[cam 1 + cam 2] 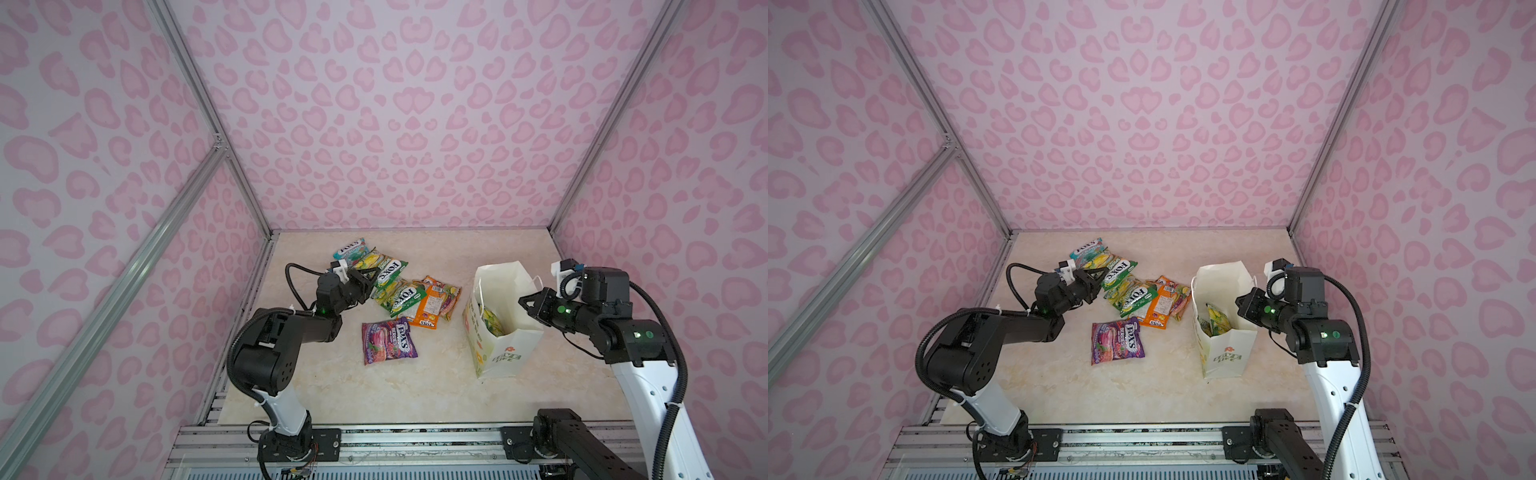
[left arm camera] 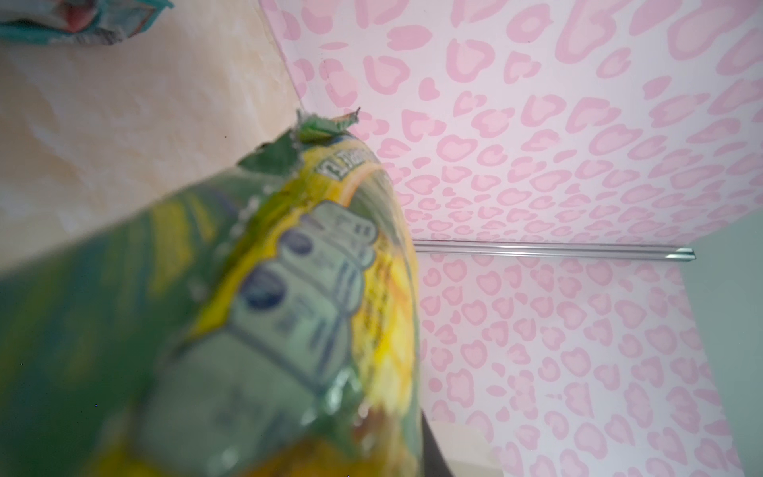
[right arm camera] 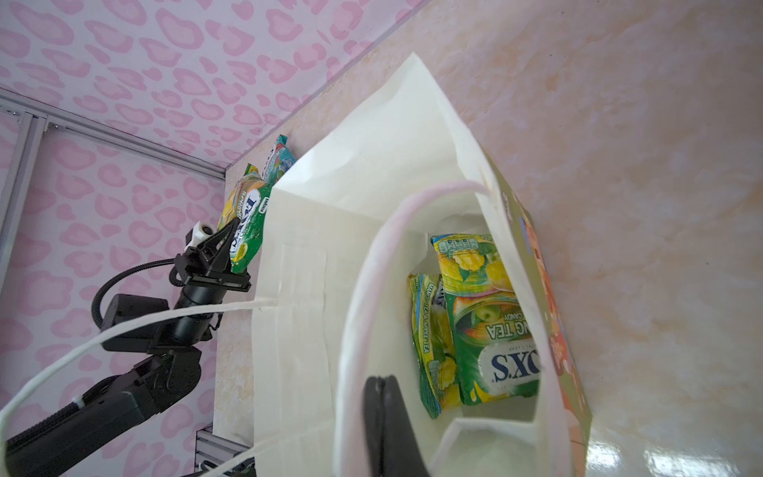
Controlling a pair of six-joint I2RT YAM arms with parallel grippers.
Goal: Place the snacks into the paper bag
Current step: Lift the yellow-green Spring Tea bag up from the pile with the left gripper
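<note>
My left gripper (image 1: 371, 276) (image 1: 1099, 275) is shut on the end of a green-yellow snack pouch (image 1: 390, 269) (image 2: 247, 309), which fills the left wrist view. A teal pouch (image 1: 351, 248) lies just behind it. Another green-yellow pouch (image 1: 401, 297), an orange one (image 1: 430, 311) and a purple one (image 1: 388, 340) lie flat on the table. The white paper bag (image 1: 498, 357) (image 3: 313, 289) stands upright and open on the right, with two green-yellow pouches (image 3: 491, 330) inside. My right gripper (image 1: 522, 300) (image 3: 382, 380) hovers shut over the bag's mouth, behind a handle (image 3: 363, 264).
Pink patterned walls enclose the marble tabletop (image 1: 415, 395) on three sides. An aluminium rail (image 1: 374, 440) runs along the front edge by both arm bases. A multicoloured pouch (image 1: 448, 296) leans on the orange one, close to the bag's left wall.
</note>
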